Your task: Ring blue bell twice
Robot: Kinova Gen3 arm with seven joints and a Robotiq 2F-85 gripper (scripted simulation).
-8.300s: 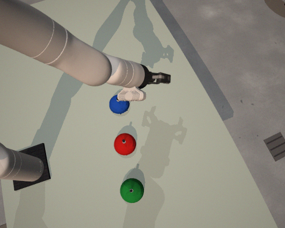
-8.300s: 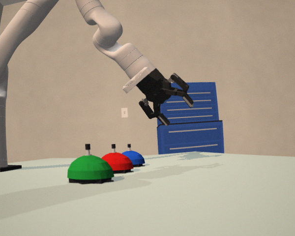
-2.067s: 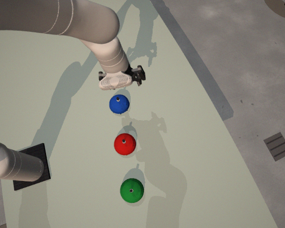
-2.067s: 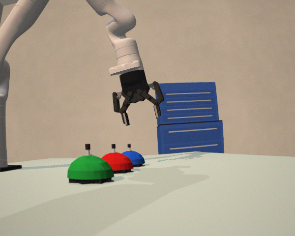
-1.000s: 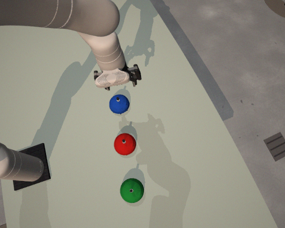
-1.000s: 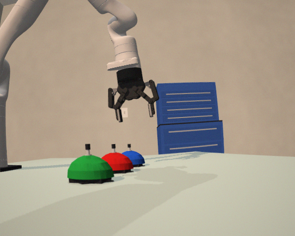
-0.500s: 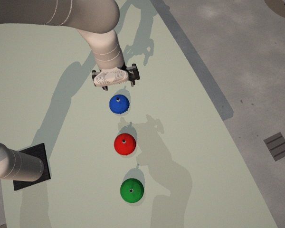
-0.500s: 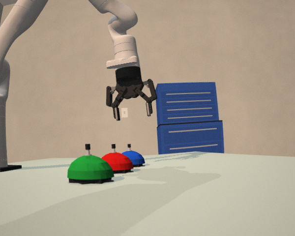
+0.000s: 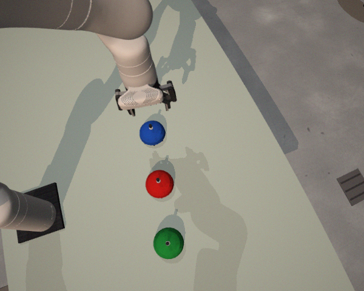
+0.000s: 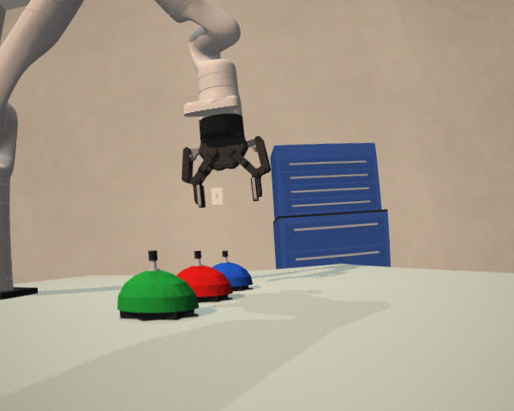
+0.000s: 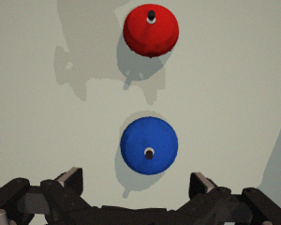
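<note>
Claw (image 10: 226, 193) hangs in the air with its 2 fingers spread wide apart and nothing between them — it points straight down, well above the worktop (image 10: 381, 336). From the exterior view it sits high over the far end of the bell row, with clear air between the fingertips and everything below.

3 dome bells sit in a line on the pale green worktop, each on a dark base with a small black button on a thin stem sticking up from the top. The blue bell (image 9: 151, 133) is the one at the far end of the line, the red bell (image 9: 159, 183) is in the middle, and the green bell (image 9: 168, 242) is at the near end. They're spaced apart, not touching each other.

In the top view the claw's body shows just beside the blue bell, on the side away from the red one, so it isn't centered over the button. The wrist view backs that up: the blue bell (image 11: 148, 145) shows just ahead of the spread fingers rather than between them, with the red bell (image 11: 151, 30) farther out and the green one out of the frame. The blue bell's button (image 10: 224, 253) stands up on its stem, untouched.

Off to the side the arm's black base plate (image 9: 50, 191) rests on the worktop, and a blue drawer cabinet (image 10: 330, 203) stands behind it against the beige wall.
</note>
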